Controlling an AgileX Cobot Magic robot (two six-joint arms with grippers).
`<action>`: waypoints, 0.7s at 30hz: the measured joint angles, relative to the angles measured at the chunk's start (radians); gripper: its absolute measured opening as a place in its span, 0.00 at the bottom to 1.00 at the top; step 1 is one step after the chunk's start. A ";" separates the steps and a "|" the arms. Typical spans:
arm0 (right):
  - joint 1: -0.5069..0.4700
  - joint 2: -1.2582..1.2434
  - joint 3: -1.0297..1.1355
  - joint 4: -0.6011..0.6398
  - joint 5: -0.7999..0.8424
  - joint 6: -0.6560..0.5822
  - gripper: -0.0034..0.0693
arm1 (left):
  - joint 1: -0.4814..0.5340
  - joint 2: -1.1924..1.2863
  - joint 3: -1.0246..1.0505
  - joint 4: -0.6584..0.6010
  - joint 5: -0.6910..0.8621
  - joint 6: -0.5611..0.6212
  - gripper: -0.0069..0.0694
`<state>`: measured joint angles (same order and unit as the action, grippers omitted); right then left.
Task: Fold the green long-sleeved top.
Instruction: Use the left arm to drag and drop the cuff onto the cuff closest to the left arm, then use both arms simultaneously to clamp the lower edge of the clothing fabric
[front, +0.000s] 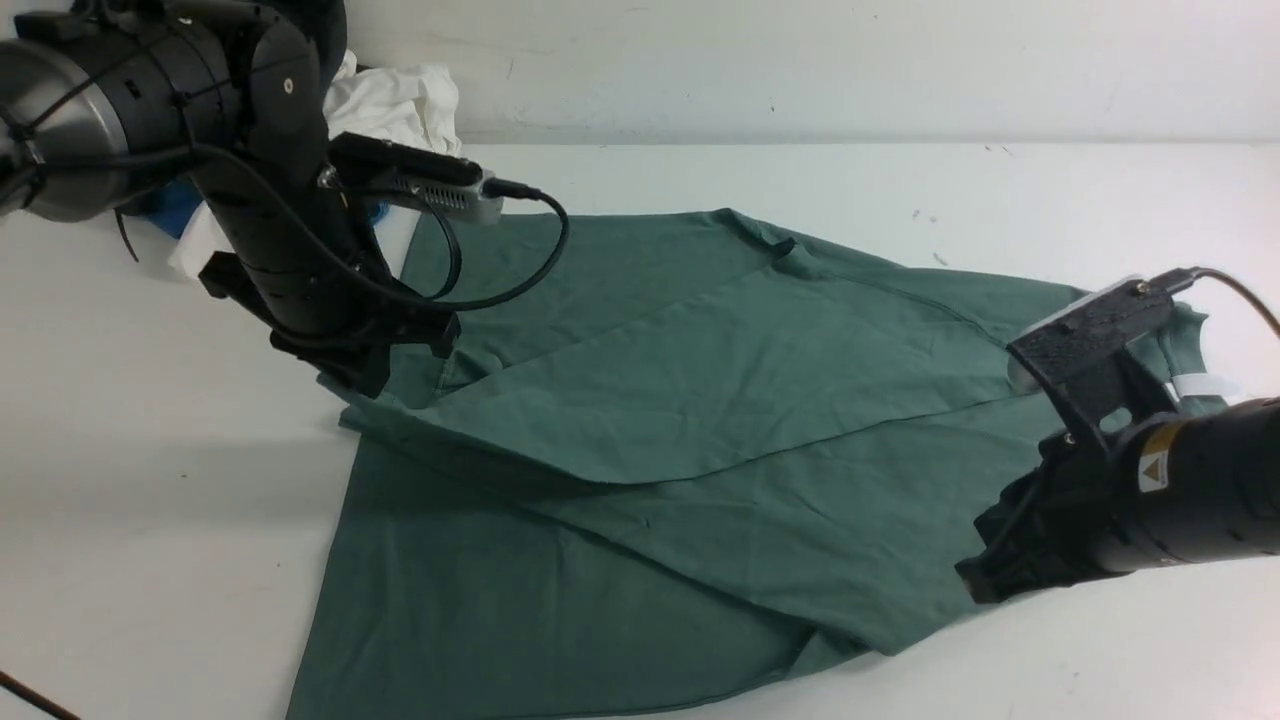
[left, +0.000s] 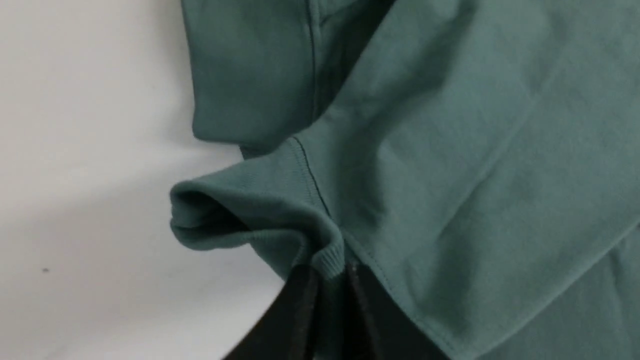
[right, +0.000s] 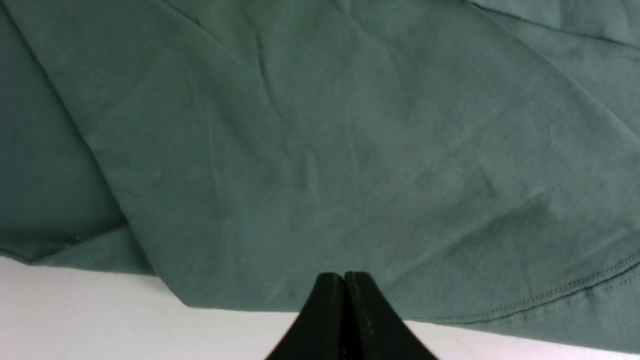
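Across the white table (front: 150, 520), the green long-sleeved top (front: 640, 400) is lying spread, partly folded over, its layers creasing diagonally. At its cuffed end, the left gripper (left: 332, 280) is standing slightly parted with fabric between its fingertips; the right gripper (right: 344, 280) is hovering near the edge, closed and empty.

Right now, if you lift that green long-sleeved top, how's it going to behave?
The green top looks floppy, so it will probably sag between holds, as its creases and drooping folds suggest. It may unfold as it rises, since its layers only lie over each other. The thin-looking cloth seems unlikely to break.
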<state>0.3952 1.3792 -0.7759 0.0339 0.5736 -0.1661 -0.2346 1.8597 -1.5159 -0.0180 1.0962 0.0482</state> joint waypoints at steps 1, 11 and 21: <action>0.000 0.000 0.000 0.000 0.015 0.000 0.03 | 0.000 0.005 0.001 0.006 0.026 0.008 0.23; 0.000 0.017 -0.039 0.004 0.089 0.000 0.03 | 0.000 -0.070 0.001 0.040 0.070 0.018 0.54; -0.023 0.138 -0.346 -0.088 0.408 0.000 0.03 | -0.065 -0.088 0.115 -0.083 0.094 0.098 0.46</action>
<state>0.3722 1.5177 -1.1223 -0.0541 0.9813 -0.1661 -0.2991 1.7715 -1.4008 -0.1006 1.1900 0.1465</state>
